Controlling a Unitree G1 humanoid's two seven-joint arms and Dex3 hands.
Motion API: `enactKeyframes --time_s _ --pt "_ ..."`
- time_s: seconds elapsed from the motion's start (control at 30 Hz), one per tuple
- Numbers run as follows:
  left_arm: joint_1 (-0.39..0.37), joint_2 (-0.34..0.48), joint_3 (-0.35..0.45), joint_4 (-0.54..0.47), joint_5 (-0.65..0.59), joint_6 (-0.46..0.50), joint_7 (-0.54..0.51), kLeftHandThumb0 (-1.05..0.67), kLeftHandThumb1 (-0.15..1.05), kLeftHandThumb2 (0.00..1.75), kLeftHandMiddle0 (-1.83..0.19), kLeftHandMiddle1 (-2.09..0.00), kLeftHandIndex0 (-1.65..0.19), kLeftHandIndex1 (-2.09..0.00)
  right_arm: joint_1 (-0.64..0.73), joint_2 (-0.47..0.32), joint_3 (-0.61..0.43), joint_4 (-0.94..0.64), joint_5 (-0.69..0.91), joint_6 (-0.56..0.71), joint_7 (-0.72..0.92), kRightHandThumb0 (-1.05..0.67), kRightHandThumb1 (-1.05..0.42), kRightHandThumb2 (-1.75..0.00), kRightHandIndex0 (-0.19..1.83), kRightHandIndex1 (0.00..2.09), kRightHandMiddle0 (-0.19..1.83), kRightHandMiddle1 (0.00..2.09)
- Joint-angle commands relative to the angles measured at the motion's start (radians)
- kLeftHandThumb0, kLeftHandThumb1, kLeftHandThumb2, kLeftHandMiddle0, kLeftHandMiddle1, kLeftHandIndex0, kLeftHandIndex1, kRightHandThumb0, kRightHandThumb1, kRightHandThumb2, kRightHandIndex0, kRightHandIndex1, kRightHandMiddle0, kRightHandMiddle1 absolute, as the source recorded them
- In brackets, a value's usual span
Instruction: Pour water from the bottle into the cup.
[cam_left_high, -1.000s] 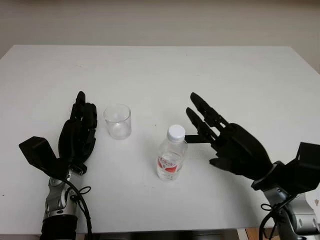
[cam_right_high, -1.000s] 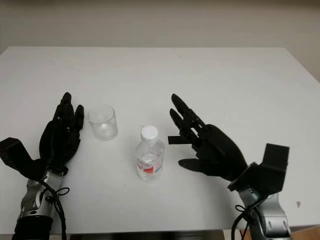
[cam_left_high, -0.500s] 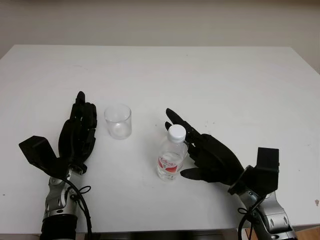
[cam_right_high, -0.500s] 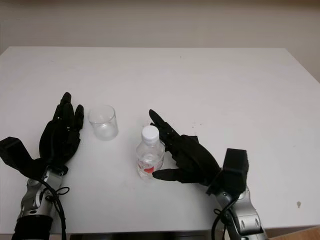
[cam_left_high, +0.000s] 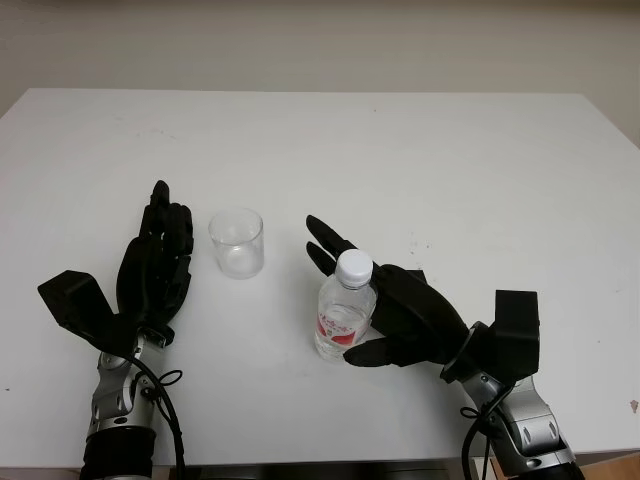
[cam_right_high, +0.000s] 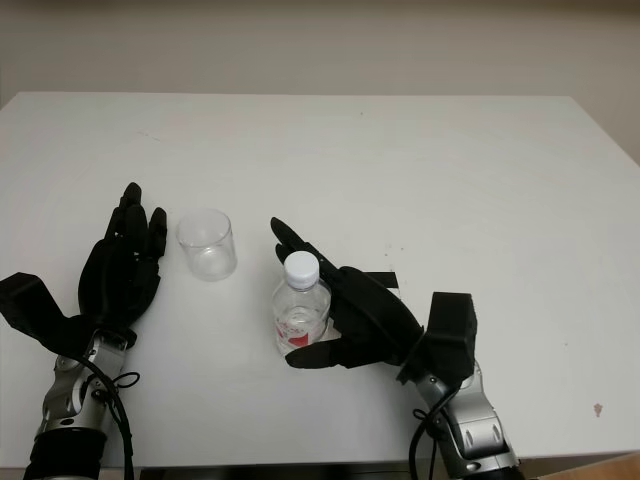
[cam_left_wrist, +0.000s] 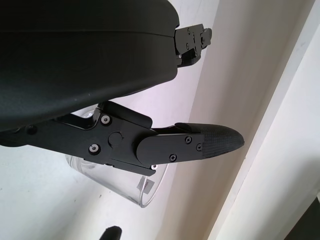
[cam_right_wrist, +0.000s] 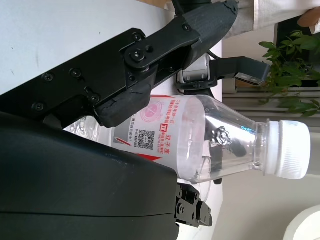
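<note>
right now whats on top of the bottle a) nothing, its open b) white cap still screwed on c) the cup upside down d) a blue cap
B: the bottle stands upright with a white cap on its neck, while the right hand is around its body and the cup stands apart beside the open left hand.

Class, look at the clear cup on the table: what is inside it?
The cup looks empty: the white table shows through its clear wall and no water line is visible. Nothing covers its open top. The left hand is beside it, open.
</note>
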Motion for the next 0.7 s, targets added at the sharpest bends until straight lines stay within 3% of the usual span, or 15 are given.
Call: enactKeyframes --time_s 0.0,0.07,0.13,0.17,0.2,0.23,0.27,0.33,0.47,0.53,0.67 --pt "-0.01 -0.004 -0.001 0.007 0.004 -0.011 -0.003 -0.69 1.05 0.42 0.14 -0.05 0.15 -0.05 -0.026 0.001 0.002 -0.004 0.002 0.003 0.002 -0.93 -0.81 -0.04 -0.19 0.0 -0.19 0.0" --pt "-0.008 -0.005 0.0 0.007 0.003 -0.014 -0.004 -0.69 1.05 0.42 0.15 -0.05 0.15 -0.05 -0.025 0.001 0.005 -0.009 -0.017 0.005 -0.017 -0.86 -0.8 -0.04 -0.15 0.02 -0.13 0.04" --pt "-0.007 -0.005 0.002 0.005 0.0 -0.014 -0.003 -0.69 1.05 0.42 0.15 -0.05 0.15 -0.05 -0.021 0.003 0.009 -0.005 -0.046 -0.015 -0.041 -0.8 -0.79 -0.05 0.02 0.13 0.05 0.16" --pt "-0.006 -0.006 0.003 0.003 0.0 -0.011 0.001 -0.69 1.05 0.42 0.15 -0.05 0.15 -0.05 -0.019 0.007 0.011 0.002 -0.057 -0.031 -0.05 -0.72 -0.8 -0.05 0.12 0.65 0.01 0.85" --pt "-0.005 -0.006 0.004 0.003 0.0 -0.012 0.0 -0.7 1.05 0.41 0.15 -0.05 0.15 -0.05 -0.015 0.012 0.016 0.006 -0.073 -0.045 -0.065 -0.67 -0.81 -0.05 0.1 1.14 -0.02 1.3" --pt "-0.005 -0.005 0.004 0.003 0.0 -0.013 0.0 -0.7 1.05 0.41 0.15 -0.05 0.15 -0.05 -0.013 0.016 0.02 0.009 -0.083 -0.055 -0.075 -0.58 -0.84 -0.06 0.43 1.7 0.28 1.77" --pt "-0.005 -0.005 0.005 0.003 -0.002 -0.011 -0.001 -0.7 1.05 0.4 0.15 -0.05 0.15 -0.05 -0.008 0.019 0.024 0.007 -0.095 -0.061 -0.088 -0.54 -0.86 -0.06 0.63 1.89 0.45 1.93" --pt "-0.006 -0.006 0.008 0.003 -0.007 -0.009 -0.002 -0.7 1.05 0.4 0.15 -0.05 0.16 -0.05 0.003 0.021 0.036 -0.005 -0.134 -0.079 -0.124 -0.5 -0.92 -0.07 1.13 2.04 0.82 2.05" --pt "-0.004 -0.003 0.006 -0.001 -0.006 -0.006 -0.004 -0.7 1.05 0.39 0.16 -0.05 0.16 -0.05 0.024 0.027 0.049 -0.015 -0.188 -0.131 -0.178 -0.46 -1.04 -0.25 1.75 2.09 1.52 2.09" --pt "-0.004 -0.003 0.006 0.002 -0.007 -0.008 -0.007 -0.7 1.05 0.4 0.16 -0.05 0.17 -0.05 0.03 0.028 0.052 -0.014 -0.201 -0.145 -0.194 -0.46 -1.05 -0.33 1.81 2.09 1.56 2.09" --pt "-0.006 -0.006 0.007 0.003 -0.006 -0.01 -0.003 -0.7 1.05 0.39 0.15 -0.06 0.16 -0.05 0.039 0.03 0.058 -0.016 -0.213 -0.152 -0.217 -0.46 -1.05 -0.41 1.81 2.09 1.42 2.09"
